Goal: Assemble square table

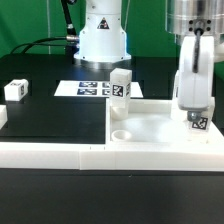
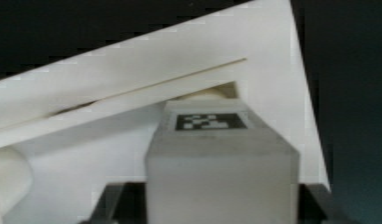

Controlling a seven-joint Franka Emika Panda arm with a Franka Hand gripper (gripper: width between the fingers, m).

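Now jaws clamp a tagged leg block [image 1: 193, 108] over the white slab [image 1: 150, 137]

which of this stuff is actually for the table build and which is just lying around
For the job:
- large white plastic square slab with round corner holes
- small white tagged leg block held in the gripper
- loose white leg blocks

Just lying about:
- long low white rail fence
- thin flat white marker board
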